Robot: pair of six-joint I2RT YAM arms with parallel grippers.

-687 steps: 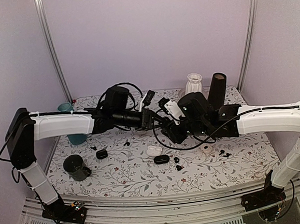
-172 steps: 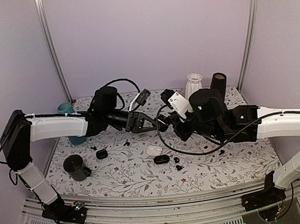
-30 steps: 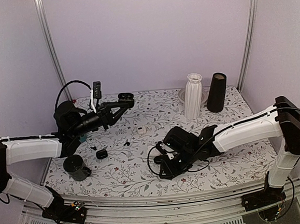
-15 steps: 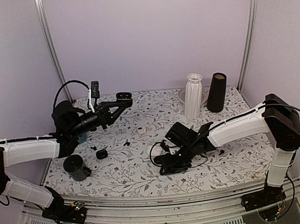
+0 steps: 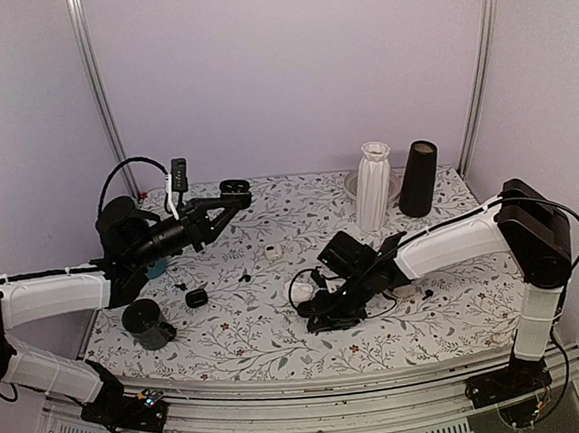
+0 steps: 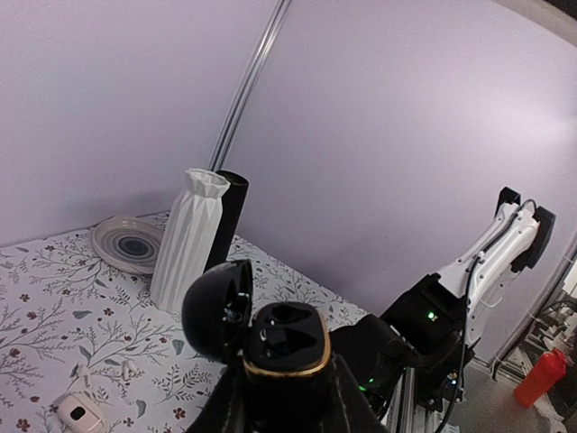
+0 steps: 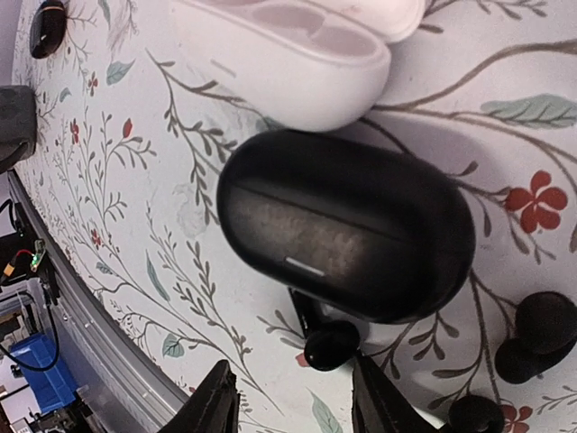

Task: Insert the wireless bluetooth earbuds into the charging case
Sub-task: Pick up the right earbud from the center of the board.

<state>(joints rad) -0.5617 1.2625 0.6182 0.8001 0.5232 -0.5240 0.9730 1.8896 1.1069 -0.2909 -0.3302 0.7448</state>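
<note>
My left gripper (image 5: 226, 196) is shut on an open black charging case (image 6: 287, 350) with a gold rim and holds it high above the table's left side. Its lid (image 6: 216, 309) is swung back and both sockets look empty. My right gripper (image 7: 293, 401) is open and low over the table (image 5: 316, 318). A tiny black earbud (image 7: 330, 344) with a short stem lies between its fingertips (image 7: 219, 399), tucked against a closed black case (image 7: 347, 225). More black earbuds (image 7: 539, 327) lie to the right.
An open white case (image 7: 297, 54) lies just beyond the closed black one. A white vase (image 5: 372, 185) and a black cone cup (image 5: 419, 178) stand at the back right. A black cup (image 5: 145, 323) and a small black case (image 5: 197, 298) sit at the left.
My left gripper has drawn slightly back to the left with the open case. My right arm has swung its wrist round and settled its gripper low by the closed black case.
</note>
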